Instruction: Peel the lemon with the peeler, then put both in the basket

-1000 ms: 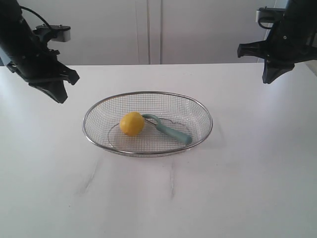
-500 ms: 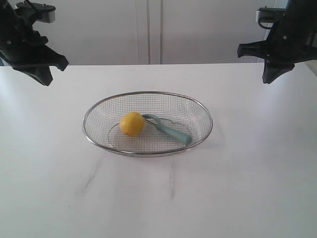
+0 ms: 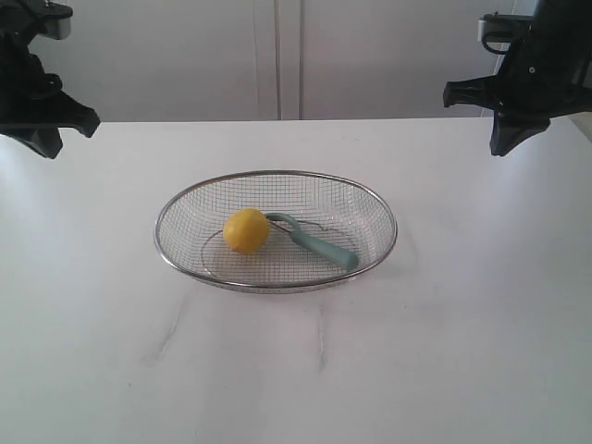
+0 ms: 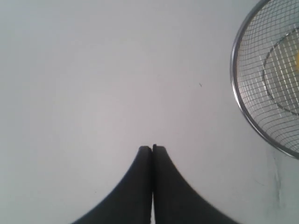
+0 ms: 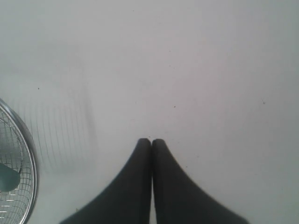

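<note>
Yellow lemon (image 3: 246, 230) touches teal peeler (image 3: 314, 241) inside mesh basket (image 3: 176, 208).

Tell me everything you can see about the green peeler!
The peeler is slim, with a smooth, pale teal-green handle that looks like plastic and a curved loop head. It lies flat on the wire mesh floor of the basket, slanted, its handle end near the rim on the exterior view's right, head pointing at the lemon. The head sits right beside the lemon; whether they touch is too small to tell. Nothing is holding it.
</note>
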Robot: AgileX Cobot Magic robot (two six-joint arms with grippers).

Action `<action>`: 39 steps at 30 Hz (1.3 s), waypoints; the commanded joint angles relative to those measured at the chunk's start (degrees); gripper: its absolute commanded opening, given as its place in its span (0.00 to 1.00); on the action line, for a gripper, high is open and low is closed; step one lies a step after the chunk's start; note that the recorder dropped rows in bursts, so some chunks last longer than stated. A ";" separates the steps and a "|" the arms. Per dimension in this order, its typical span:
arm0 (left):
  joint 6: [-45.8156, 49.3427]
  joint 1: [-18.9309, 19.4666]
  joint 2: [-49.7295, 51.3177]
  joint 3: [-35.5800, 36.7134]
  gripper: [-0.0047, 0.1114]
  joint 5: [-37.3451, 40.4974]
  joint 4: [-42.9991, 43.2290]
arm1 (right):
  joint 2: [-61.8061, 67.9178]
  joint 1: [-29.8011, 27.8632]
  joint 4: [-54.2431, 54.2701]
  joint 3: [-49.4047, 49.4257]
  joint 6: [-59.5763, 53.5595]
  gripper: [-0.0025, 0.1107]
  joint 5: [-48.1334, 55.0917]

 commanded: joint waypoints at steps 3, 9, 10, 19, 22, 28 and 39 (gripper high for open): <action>-1.11 0.14 -3.62 1.52 0.04 2.76 0.62 | -0.68 -0.38 0.00 0.05 -0.22 0.02 -0.50; -1.72 0.14 -5.20 1.52 0.04 4.98 0.62 | -0.68 -0.38 0.00 0.05 -0.22 0.02 -0.50; -1.72 0.14 -5.20 1.52 0.04 5.24 0.62 | -0.68 -0.38 0.00 0.05 -0.22 0.02 -0.50; -1.72 0.14 -5.20 1.52 0.04 5.78 0.62 | -0.68 -0.38 0.00 0.05 -0.22 0.02 -0.50; -1.72 0.14 -5.20 1.52 0.04 5.78 0.62 | -0.68 -0.38 0.00 0.05 -0.22 0.02 -0.50; -1.37 0.14 -5.09 1.52 0.04 5.80 0.99 | -0.68 -0.38 0.00 0.05 -0.22 0.02 -0.50; -1.78 0.14 -8.90 6.80 0.04 1.02 0.17 | -0.68 -0.38 0.00 0.05 -0.22 0.02 -0.50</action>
